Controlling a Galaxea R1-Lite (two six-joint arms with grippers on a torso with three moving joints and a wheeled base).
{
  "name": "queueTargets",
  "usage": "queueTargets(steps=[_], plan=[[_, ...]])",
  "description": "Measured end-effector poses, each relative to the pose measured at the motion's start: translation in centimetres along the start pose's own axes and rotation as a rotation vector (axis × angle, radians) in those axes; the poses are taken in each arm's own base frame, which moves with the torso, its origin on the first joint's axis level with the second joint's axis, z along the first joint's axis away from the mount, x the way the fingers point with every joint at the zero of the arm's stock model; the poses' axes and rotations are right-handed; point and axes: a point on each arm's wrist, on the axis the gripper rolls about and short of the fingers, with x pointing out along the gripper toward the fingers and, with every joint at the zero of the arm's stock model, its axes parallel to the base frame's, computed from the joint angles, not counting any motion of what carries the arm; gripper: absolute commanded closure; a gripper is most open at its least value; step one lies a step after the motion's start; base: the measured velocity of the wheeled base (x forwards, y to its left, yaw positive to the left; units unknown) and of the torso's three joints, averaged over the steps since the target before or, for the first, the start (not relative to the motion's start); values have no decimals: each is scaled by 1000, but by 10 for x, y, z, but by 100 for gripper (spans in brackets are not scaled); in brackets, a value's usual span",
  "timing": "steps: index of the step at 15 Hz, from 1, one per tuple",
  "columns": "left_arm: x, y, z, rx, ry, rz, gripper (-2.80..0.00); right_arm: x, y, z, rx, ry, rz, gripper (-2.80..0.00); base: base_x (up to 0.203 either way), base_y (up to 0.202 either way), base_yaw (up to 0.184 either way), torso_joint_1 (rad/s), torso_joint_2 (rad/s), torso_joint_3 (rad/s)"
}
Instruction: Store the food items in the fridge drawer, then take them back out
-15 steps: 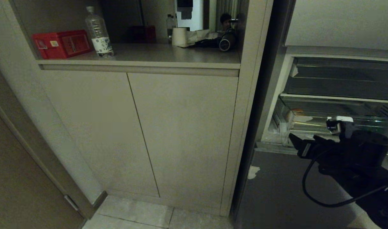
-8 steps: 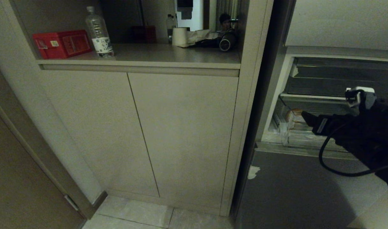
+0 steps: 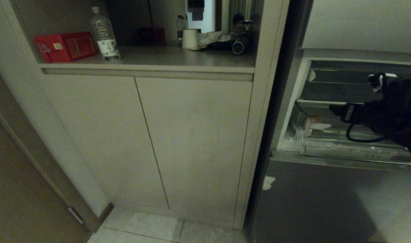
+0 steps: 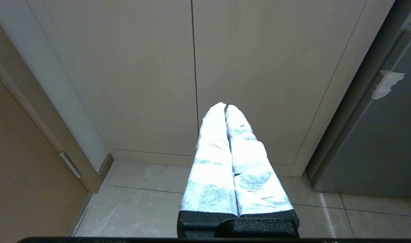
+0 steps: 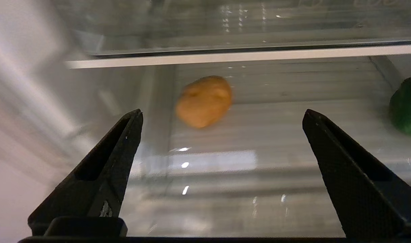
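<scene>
Tan rounded potato-like lump (image 5: 204,101) lies ahead between your wide-open, empty right gripper (image 5: 222,116) tips, on the clear ribbed fridge drawer (image 5: 279,135) floor.

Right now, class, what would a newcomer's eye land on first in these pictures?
Probably the potato, a tan lump alone on the ribbed floor of the clear fridge drawer, framed by the open right gripper. A green item sits at the drawer's edge. In the head view, the red box on the shelf beside a bottle stands out.
</scene>
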Motion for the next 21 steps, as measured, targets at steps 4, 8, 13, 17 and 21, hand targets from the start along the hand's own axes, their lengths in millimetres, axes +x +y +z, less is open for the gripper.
queueTargets(steps=[4,8,13,17,21], plan=[[0,0,0,0,0,0,0,43,-17,-9,-24,35,-31,-280,0,0,0,0,0,0],[0,0,0,0,0,0,0,49,-22,-14,-27,131,-45,-280,0,0,0,0,0,0],[0,0,0,0,0,0,0,28,-30,0,-52,311,-68,-280,0,0,0,0,0,0],[0,0,0,0,0,0,0,11,-33,17,-59,342,-77,-280,0,0,0,0,0,0],[0,0,0,0,0,0,0,1,-34,27,-60,339,-80,-280,0,0,0,0,0,0]])
